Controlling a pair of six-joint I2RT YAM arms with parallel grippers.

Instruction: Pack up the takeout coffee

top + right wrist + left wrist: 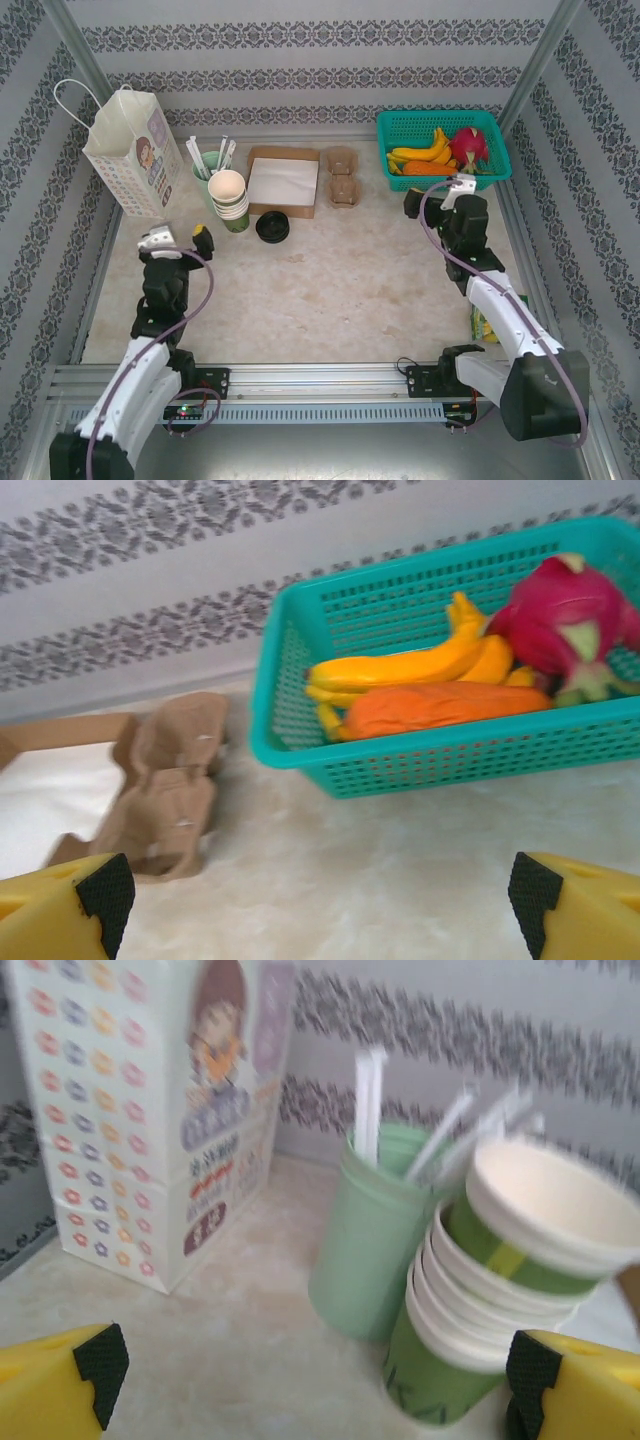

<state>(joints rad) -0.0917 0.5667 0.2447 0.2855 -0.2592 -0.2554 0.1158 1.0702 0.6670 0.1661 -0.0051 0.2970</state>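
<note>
Here, the left end effector (180,237) hangs over the near-left part of the worktop (330,290) with its fingers spread wide and nothing between them. Its wrist view looks between the yellow fingers (60,1385) at a mint-green mug (370,1230) holding white wrapped sticks. A stack of paper cups (500,1260) stands just beside the mug on its right, apparently touching it. Left of the mug stands a printed paper bag (130,150), upright with its white handles up.

The takeout coffee cannot be made out as a lidded cup. A round black lid (272,227) lies on the worktop just right of the cup stack. From above I cannot tell whether a cup is under it.

Behind the lid sits a brown tray (284,180) with a white sheet on it, and beside that is a brown cardboard cup carrier (165,780).

The right end effector (437,195) is likewise spread and empty, hovering near the front of a teal basket (290,680) in the far-right corner. The basket holds bananas (400,665), a pink dragon fruit (570,620) and an orange vegetable (440,705). A green-and-yellow packet (485,322) lies at the right edge of the worktop, beside the right arm.
</note>
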